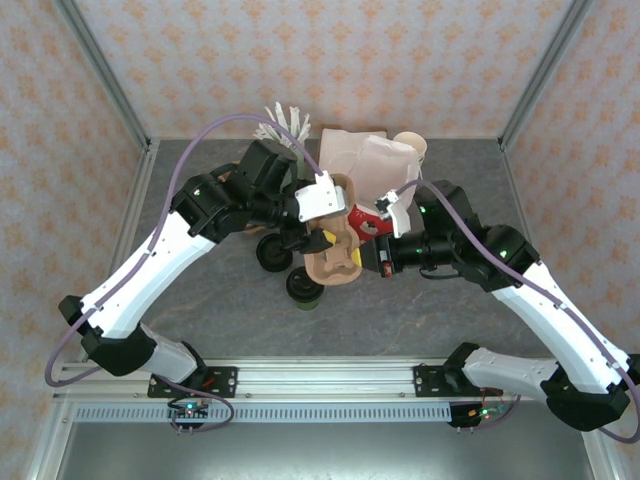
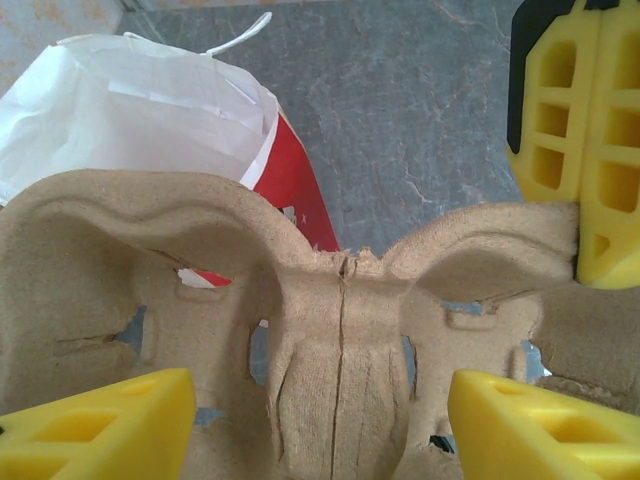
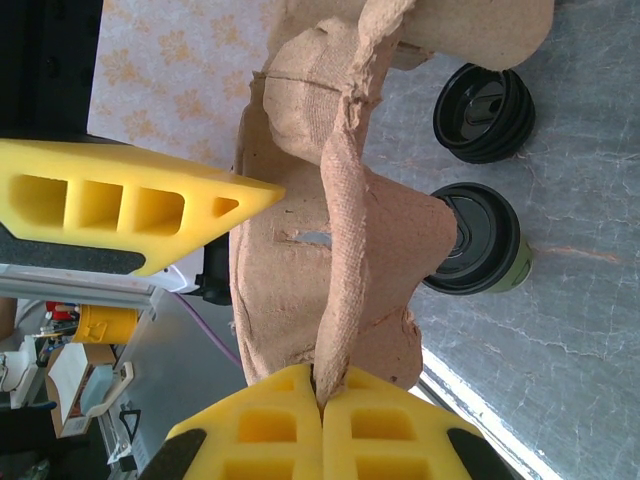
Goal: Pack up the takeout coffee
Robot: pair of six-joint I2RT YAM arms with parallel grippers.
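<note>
Right jaws pinched shut on fibrous pulp carrier (image 3: 340, 250) rim; left jaws half-open astride its ridge.
Coffee (image 1: 303, 288), round glossy black lid, upright on mottled grey desk (image 1: 400, 320) just beside carrier.

rough, matt moulded-pulp cup carrier (image 2: 340, 330); glossy black plastic lid (image 3: 468, 228) on the takeout coffee (image 3: 486, 246); crinkled white paper bag (image 2: 150, 110); matt grey stone-look table (image 2: 420, 100).

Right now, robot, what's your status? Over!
Right claw shut on edge of cup carrier. Left claw open, astride the carrier. Takeout coffee standing on table, not packed. Loose lids beside it.
</note>
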